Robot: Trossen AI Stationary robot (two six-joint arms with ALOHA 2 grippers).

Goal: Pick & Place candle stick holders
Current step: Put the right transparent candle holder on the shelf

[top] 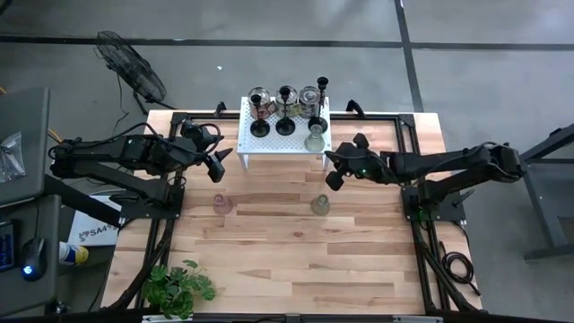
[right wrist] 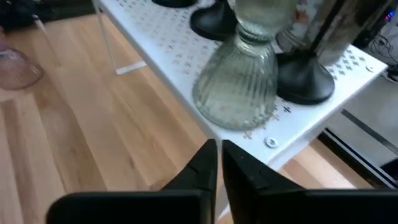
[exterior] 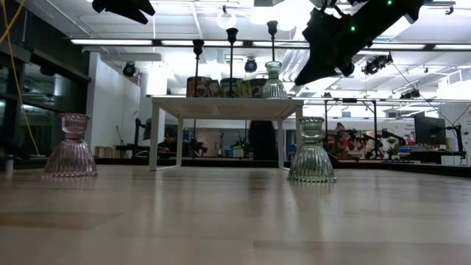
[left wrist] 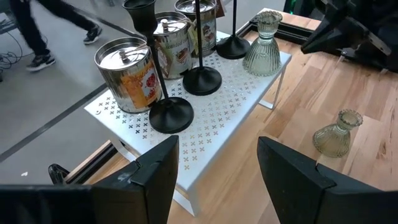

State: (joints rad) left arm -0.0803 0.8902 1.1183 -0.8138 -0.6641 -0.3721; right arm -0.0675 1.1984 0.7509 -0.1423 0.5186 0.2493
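Observation:
A white perforated stand (top: 285,135) at the table's far middle carries three slim black stemmed holders (left wrist: 171,112), several tins and a greenish glass holder (right wrist: 239,81) at its near right corner. A pink glass holder (top: 221,205) and a second greenish glass holder (top: 320,205) stand on their bases on the table in front of the stand. My left gripper (top: 220,160) is open and empty, in the air by the stand's left end. My right gripper (top: 334,172) is shut and empty, in the air just right of the stand's near right corner.
A leafy green plant (top: 179,289) sits at the table's near left edge. Black arm frames (top: 421,206) run along both sides of the table. A fan (top: 130,65) stands on the floor beyond the far left corner. The wooden middle of the table holds only the two glass holders.

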